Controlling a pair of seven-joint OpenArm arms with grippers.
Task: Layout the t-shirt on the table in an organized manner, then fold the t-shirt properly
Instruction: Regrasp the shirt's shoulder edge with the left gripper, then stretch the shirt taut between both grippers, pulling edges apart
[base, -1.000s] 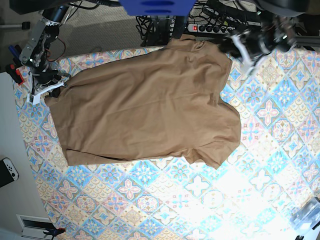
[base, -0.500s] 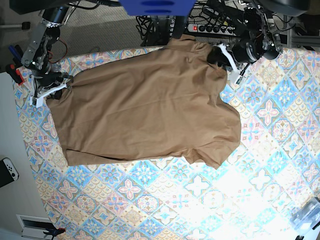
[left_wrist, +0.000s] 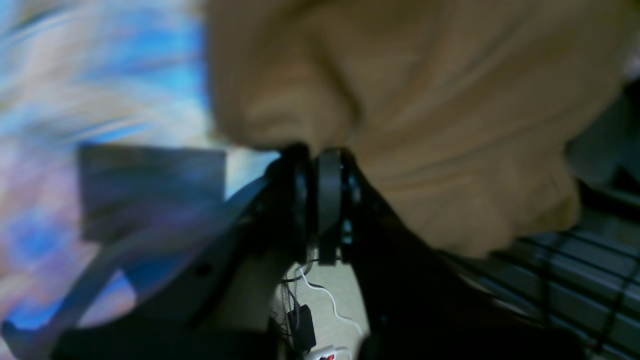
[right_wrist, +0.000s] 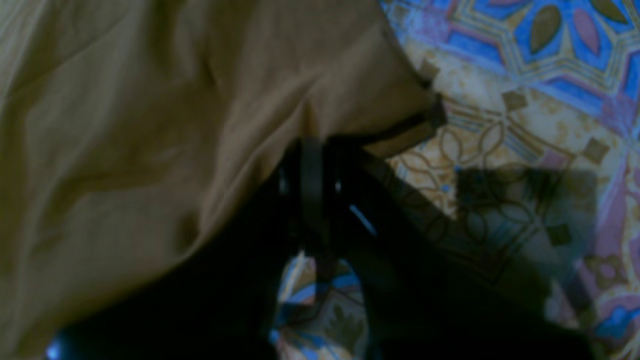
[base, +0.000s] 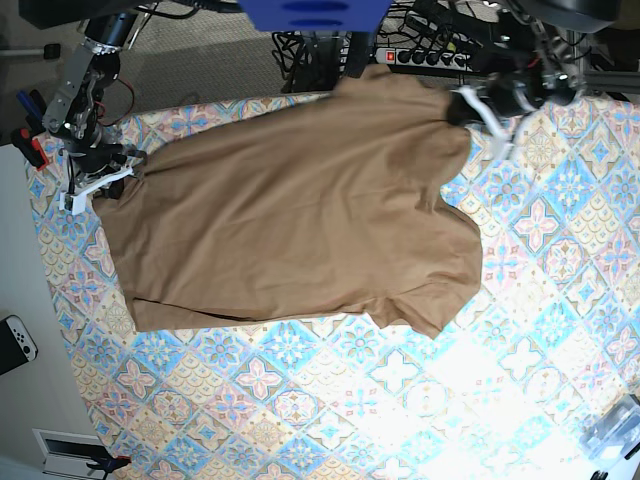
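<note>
1. We see the worktop (base: 400, 390), tiled in blue, pink and cream; its far edge shows between our arms at the top of the base view.
2. We find the t-shirt (base: 290, 220) spread across the worktop's far half, tan, its far edge hanging over the worktop's edge.
3. Our left gripper (base: 462, 105), far right, is pinching the t-shirt's far-right corner; the left wrist view is badly blurred.
4. Our right gripper (base: 115, 172), far left, is pinching the t-shirt's left edge; its body reads dark.
</note>
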